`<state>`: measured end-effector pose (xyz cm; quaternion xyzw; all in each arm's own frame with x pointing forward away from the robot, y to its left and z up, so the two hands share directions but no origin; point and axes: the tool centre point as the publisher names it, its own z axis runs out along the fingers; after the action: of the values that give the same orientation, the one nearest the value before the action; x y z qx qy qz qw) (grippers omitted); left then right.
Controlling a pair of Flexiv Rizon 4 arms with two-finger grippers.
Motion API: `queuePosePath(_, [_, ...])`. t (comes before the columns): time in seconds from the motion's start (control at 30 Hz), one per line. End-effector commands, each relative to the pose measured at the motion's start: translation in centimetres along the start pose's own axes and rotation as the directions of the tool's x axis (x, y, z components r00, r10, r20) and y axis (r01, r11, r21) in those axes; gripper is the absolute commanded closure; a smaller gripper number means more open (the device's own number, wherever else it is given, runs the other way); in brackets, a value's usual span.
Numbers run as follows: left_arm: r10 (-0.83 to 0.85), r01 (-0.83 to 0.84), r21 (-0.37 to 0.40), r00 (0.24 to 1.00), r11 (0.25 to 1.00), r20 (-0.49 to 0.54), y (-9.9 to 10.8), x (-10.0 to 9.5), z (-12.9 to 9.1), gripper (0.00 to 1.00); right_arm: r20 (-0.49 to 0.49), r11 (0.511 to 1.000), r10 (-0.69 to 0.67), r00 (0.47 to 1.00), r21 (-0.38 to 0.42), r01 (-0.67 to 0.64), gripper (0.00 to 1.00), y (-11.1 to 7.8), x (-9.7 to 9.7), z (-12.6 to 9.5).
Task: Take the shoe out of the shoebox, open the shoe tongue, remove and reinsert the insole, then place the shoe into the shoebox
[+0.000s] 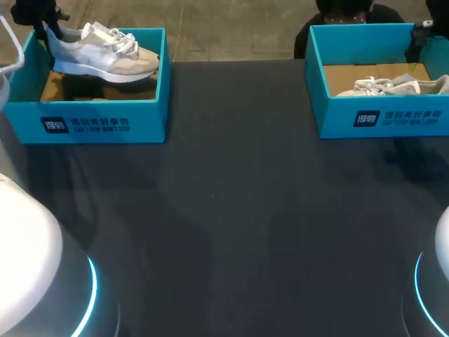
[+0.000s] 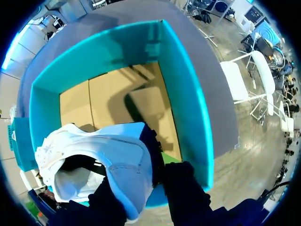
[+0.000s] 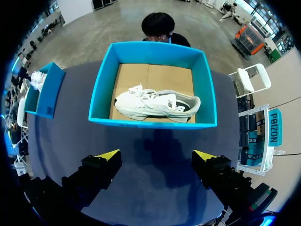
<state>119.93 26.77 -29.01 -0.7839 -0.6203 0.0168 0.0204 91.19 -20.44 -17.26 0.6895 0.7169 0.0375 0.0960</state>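
A white and beige shoe (image 1: 105, 53) hangs level above the left teal shoebox (image 1: 105, 123), toe pointing right. My left gripper (image 1: 48, 29) is shut on its heel. In the left wrist view the heel of the shoe (image 2: 108, 160) sits between the two dark fingers (image 2: 186, 188), the right-hand one's yellow-green tip showing, with the box (image 2: 183, 94) and its bare cardboard floor below. My right gripper (image 3: 157, 157) stands open over the dark table, on the near side of the right shoebox (image 3: 150, 122), holding nothing.
The right teal shoebox (image 1: 379, 116) holds a second white shoe (image 1: 393, 86) lying on its side (image 3: 157, 104). Black cloth (image 1: 231, 210) covers the table between and in front of the two boxes.
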Motion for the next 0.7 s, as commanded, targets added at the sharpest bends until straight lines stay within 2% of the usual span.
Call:
queuePosePath(0.03, [0.014, -0.014, -0.023, 1.0, 1.0, 0.016, -1.3, -0.4, -5.3, 1.0, 0.0, 1.0, 0.0, 1.0, -0.002, 0.0, 0.0, -0.1, 0.0, 0.0])
queuePosePath(0.33, [0.021, -0.021, -0.053, 1.0, 0.998, 0.011, -2.1, 0.2, -7.1, 1.0, 0.0, 1.0, 0.0, 1.0, -0.002, 0.0, 0.0, -0.1, 0.0, 0.0])
queuePosePath(0.7, [-0.007, 0.007, -0.07, 1.0, 0.997, 0.002, -3.6, 1.5, -10.9, 1.0, 0.0, 1.0, 0.0, 1.0, -0.002, 0.0, 0.0, -0.1, 0.0, 0.0])
